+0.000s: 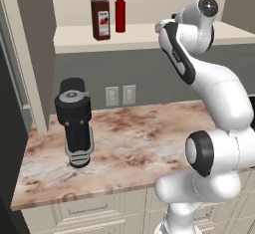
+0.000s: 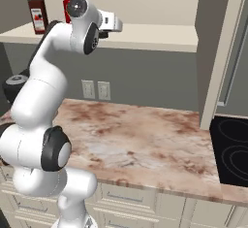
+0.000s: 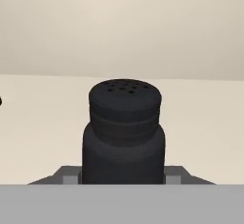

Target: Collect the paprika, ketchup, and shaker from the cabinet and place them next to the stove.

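White robot arm reaching its tool (image 2: 116,24) onto the cabinet (image 1: 139,36) shelf, the black shaker (image 3: 124,132) held in it by its lower body; jar (image 1: 100,16) and ketchup (image 1: 120,14) wait; next, judged, lift toward the stove (image 2: 232,149)

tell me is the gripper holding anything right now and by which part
Yes, the black shaker, by its lower body. In the hand view the black shaker sits in the gripper, its lower body clamped between the fingers.
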